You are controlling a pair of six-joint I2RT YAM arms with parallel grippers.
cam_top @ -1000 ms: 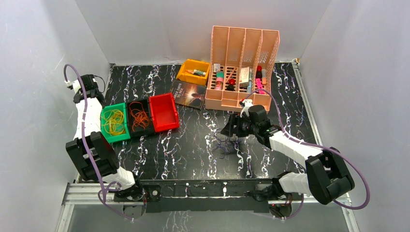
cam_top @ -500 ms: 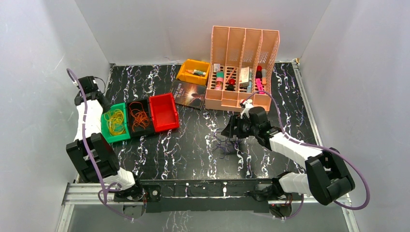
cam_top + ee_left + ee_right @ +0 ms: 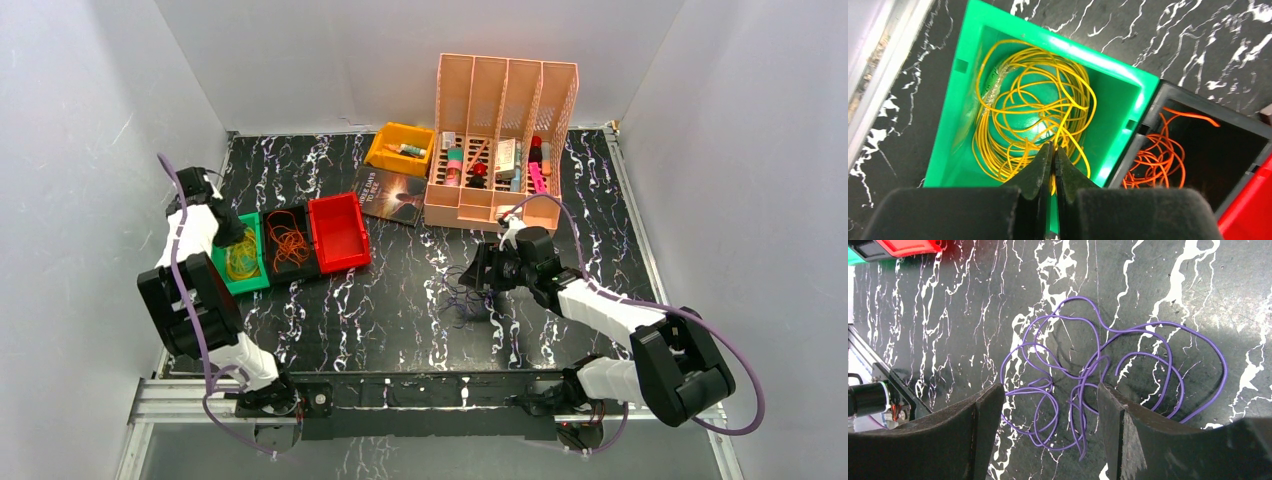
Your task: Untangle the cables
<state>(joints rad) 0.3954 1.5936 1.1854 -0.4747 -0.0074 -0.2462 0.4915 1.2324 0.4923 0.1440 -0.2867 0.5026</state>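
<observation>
The yellow cable (image 3: 1028,100) lies coiled in the green bin (image 3: 1058,45). My left gripper (image 3: 1053,146) hangs just over it, shut, with a yellow strand showing through the slit between its fingers. From above, that gripper (image 3: 232,238) covers part of the green bin (image 3: 245,285). The orange cable (image 3: 1153,160) sits in the black bin (image 3: 290,270) beside it. A dark purple cable (image 3: 1087,371) lies in loose loops on the marbled table (image 3: 380,310). My right gripper (image 3: 1050,390) stands open low over it, some loops lying between its fingers. In the top view the right gripper (image 3: 478,272) is above the purple cable (image 3: 462,297).
A red bin (image 3: 338,232) with nothing in it adjoins the black one. A book (image 3: 392,195), a small orange bin (image 3: 400,148) and a peach desk organizer (image 3: 500,140) full of small items stand at the back. White walls close in left, right and rear.
My left arm has swung in from the left wall to over the green bin, staying shut. The right arm has hardly shifted and stays open.
</observation>
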